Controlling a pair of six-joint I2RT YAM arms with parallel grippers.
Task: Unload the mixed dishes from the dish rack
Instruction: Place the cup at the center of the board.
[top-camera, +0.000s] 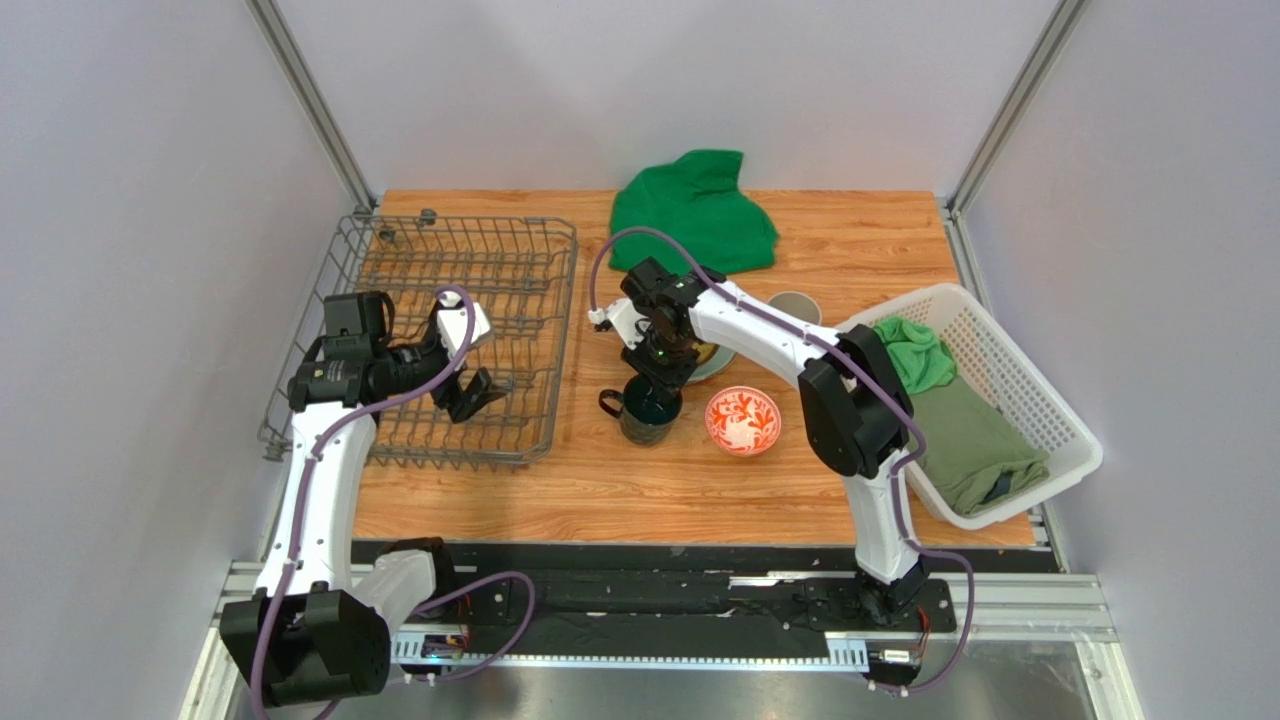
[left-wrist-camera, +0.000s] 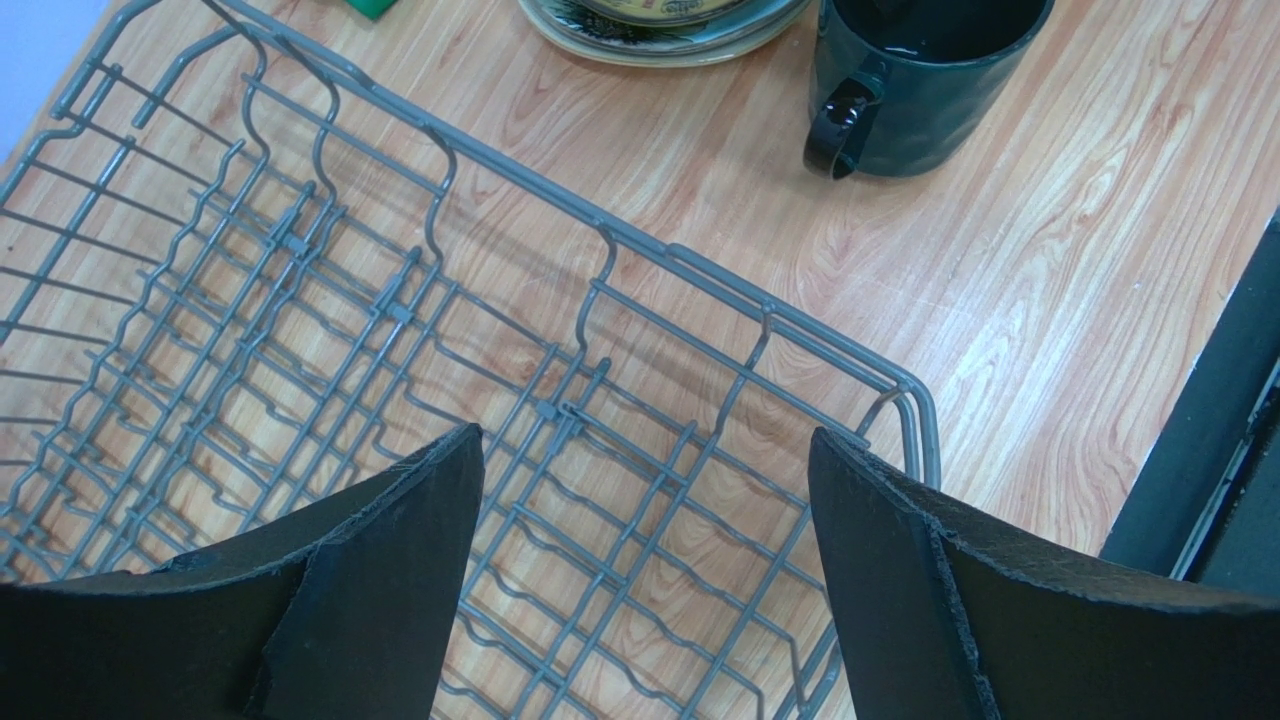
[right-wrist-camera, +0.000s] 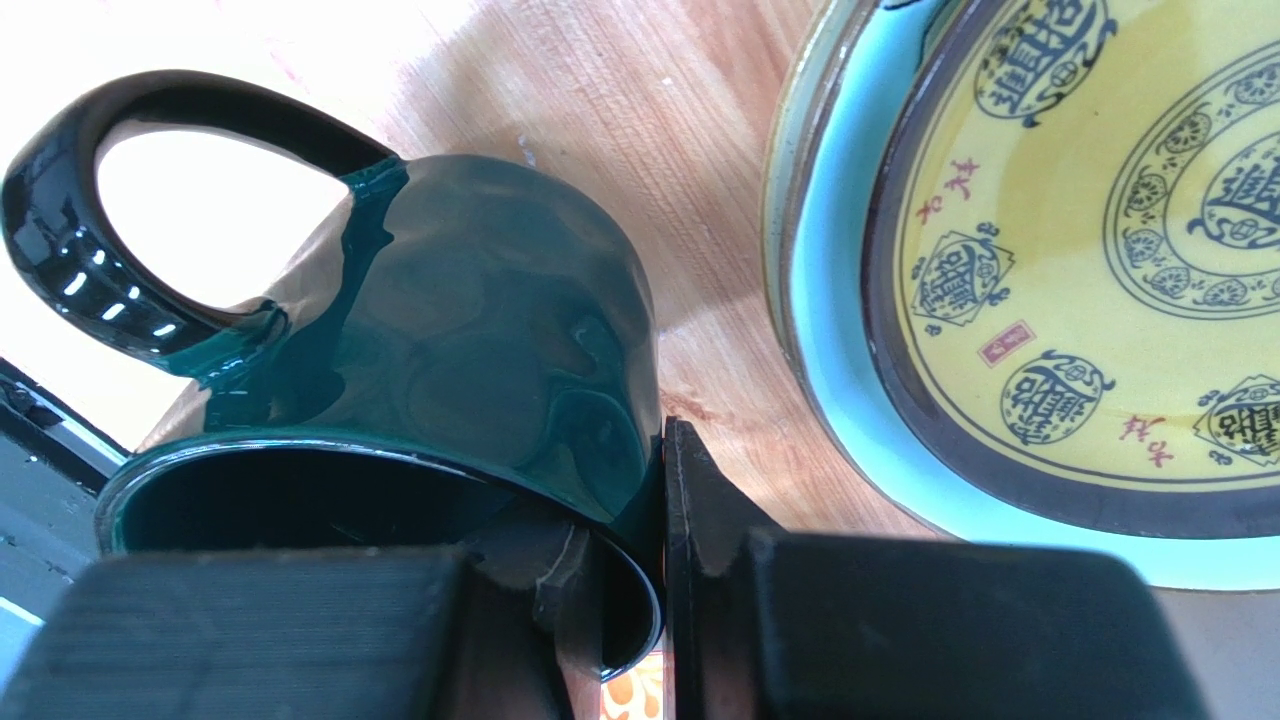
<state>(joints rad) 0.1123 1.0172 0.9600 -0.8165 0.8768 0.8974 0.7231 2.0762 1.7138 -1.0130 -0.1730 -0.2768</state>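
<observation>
currently the right gripper (right-wrist-camera: 639, 510) pinches the dark teal mug (right-wrist-camera: 496, 345) by its rim (upright on the table (right-wrist-camera: 706, 150)); left gripper (left-wrist-camera: 643, 443) spread above the dish rack (left-wrist-camera: 301, 285).

White arms (top-camera: 338, 473), black joints (top-camera: 849, 413), purple cables (top-camera: 631, 233)

The dark teal ceramic mug (right-wrist-camera: 496, 360) has a glossy, dimpled glaze. The small yellow-and-dark patterned plate (right-wrist-camera: 1082, 225) beside it is glazed and shiny. The light wood-grain tabletop (left-wrist-camera: 1052, 300) under the mug looks smooth and satin. The rectangular grey wire dish rack (top-camera: 496, 285) left of the mug is matt metal.
</observation>
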